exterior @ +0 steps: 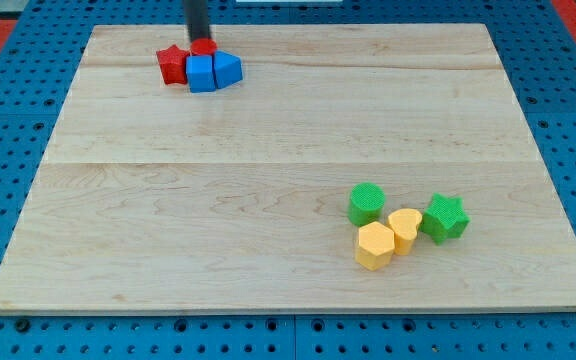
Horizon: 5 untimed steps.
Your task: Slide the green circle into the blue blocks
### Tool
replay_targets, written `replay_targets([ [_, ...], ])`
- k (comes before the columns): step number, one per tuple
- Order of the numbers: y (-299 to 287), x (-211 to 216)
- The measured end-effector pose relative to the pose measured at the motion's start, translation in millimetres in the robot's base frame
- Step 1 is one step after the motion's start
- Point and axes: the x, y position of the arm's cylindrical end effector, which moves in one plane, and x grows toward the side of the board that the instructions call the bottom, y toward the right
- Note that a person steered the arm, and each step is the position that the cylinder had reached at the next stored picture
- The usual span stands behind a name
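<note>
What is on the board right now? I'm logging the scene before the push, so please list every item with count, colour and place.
Green circle: 1, green, lower right, at the left of the cluster there.
Green star: 1, green, right end of that cluster.
Yellow blocks: 2, yellow, a hexagon at the cluster's bottom and a smaller block touching it, between circle and star.
Blue blocks: 2, blue, top left, a cube and a pentagon-like block side by side.
Red star: 1, red, touching the cube's left.
Red block: 1, red, behind the cube, shape unclear.
Board: 1, pale wood.
My tip: 1, dark rod, at the red block behind the blue ones.
</note>
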Motion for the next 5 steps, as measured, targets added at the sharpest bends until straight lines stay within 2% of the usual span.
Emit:
replay_targets([
  [1,73,-3],
  [2,146,49],
  [4,308,196],
  [5,371,265],
])
